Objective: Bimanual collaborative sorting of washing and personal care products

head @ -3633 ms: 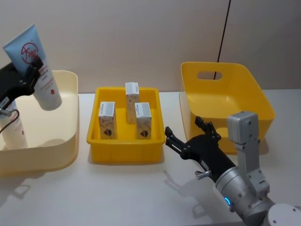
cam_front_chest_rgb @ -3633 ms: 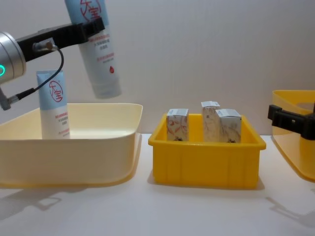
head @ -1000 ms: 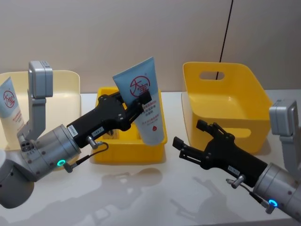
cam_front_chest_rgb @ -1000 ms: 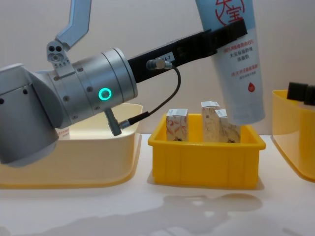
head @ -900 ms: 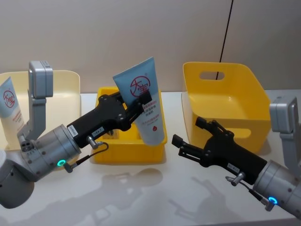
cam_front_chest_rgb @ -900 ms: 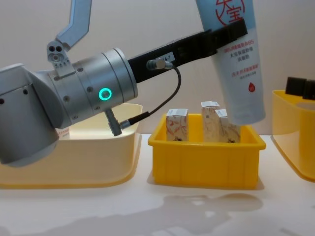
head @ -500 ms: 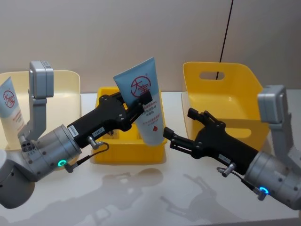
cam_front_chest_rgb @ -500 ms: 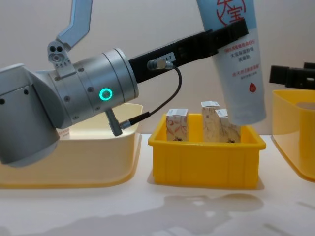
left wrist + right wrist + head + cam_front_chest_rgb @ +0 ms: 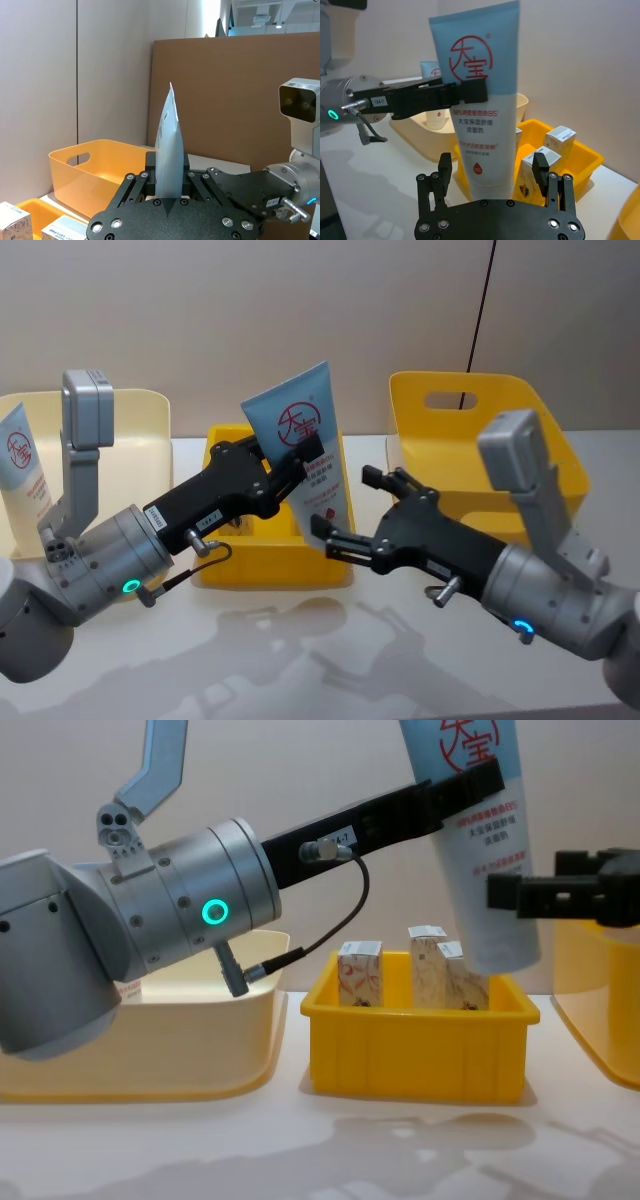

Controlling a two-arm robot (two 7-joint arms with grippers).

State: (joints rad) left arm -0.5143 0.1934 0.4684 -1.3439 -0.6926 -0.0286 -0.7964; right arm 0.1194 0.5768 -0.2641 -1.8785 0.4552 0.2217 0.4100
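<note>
Your right gripper (image 9: 338, 502) had swung in from the right, fingers spread about the pale-blue tube (image 9: 298, 430) your left gripper (image 9: 298, 455) clamped above the carton tray (image 9: 415, 1025). Handover looked pending; another tube (image 9: 18, 455) stood in the cream bin (image 9: 150, 400).

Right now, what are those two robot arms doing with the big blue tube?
The left end effector is gripping a pale-blue tube and holding it up above the small yellow bin, where three cartons stand. The right end effector is open, with its fingers on either side of the tube's lower part but not closed on it. It looks like one arm is about to pass the tube to the other. A second tube stands in the cream bin.
</note>
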